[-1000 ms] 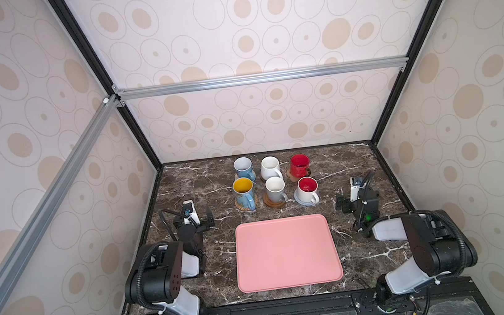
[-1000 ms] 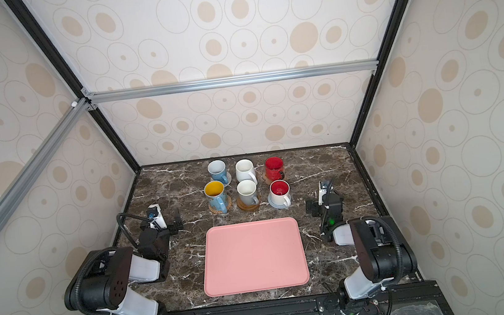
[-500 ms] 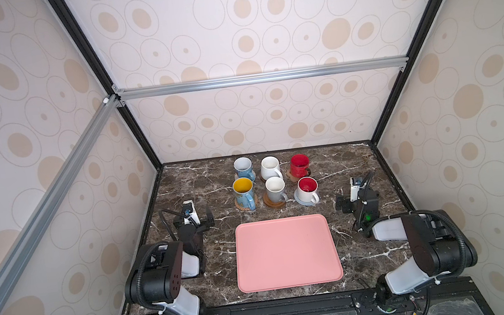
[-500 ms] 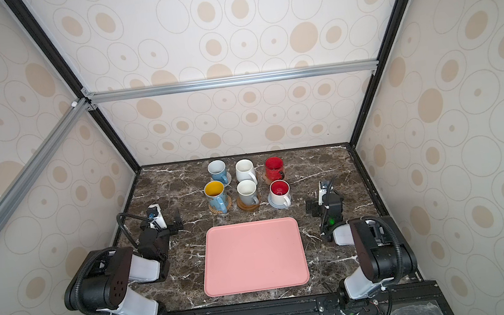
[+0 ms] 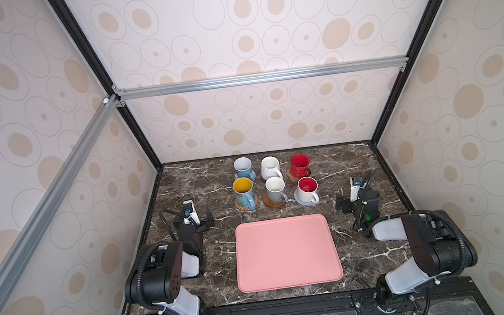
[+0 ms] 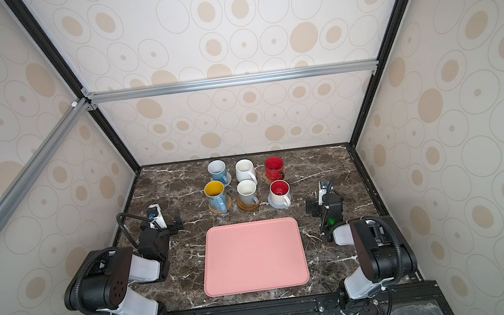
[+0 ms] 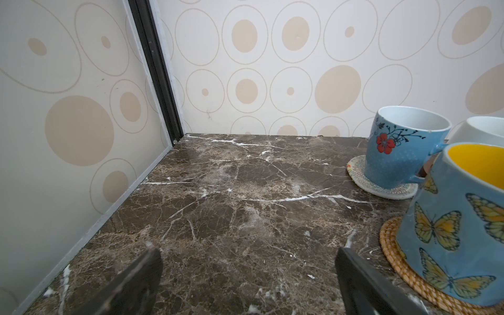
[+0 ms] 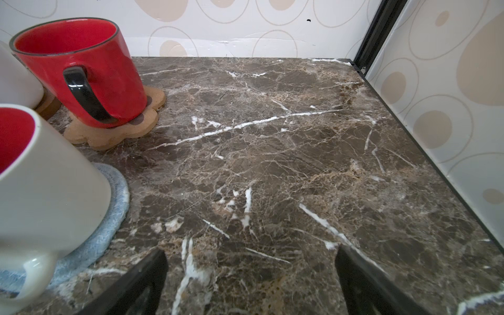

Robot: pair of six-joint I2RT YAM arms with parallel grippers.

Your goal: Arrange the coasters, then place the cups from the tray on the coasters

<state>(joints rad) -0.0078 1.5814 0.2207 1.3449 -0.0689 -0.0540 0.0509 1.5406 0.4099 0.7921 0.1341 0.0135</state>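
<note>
six cups [image 5: 275, 189] on coasters [image 5: 274, 204] near far edge, open tabletop [image 5: 202, 183] either side

Bright even light; faint shadows; wrist-view edges warped; red-lined cup [image 8: 54, 196] soft.

No readable text, labels or numbers anywhere.

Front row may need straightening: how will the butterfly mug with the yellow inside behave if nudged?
The butterfly mug looks like glazed ceramic: likely stiff, fairly heavy, slick to pinch and breakable. It looks tall for its base, so a high push may tip it; push low. The woven rattan coaster under it looks light and may slide along with it.
</note>
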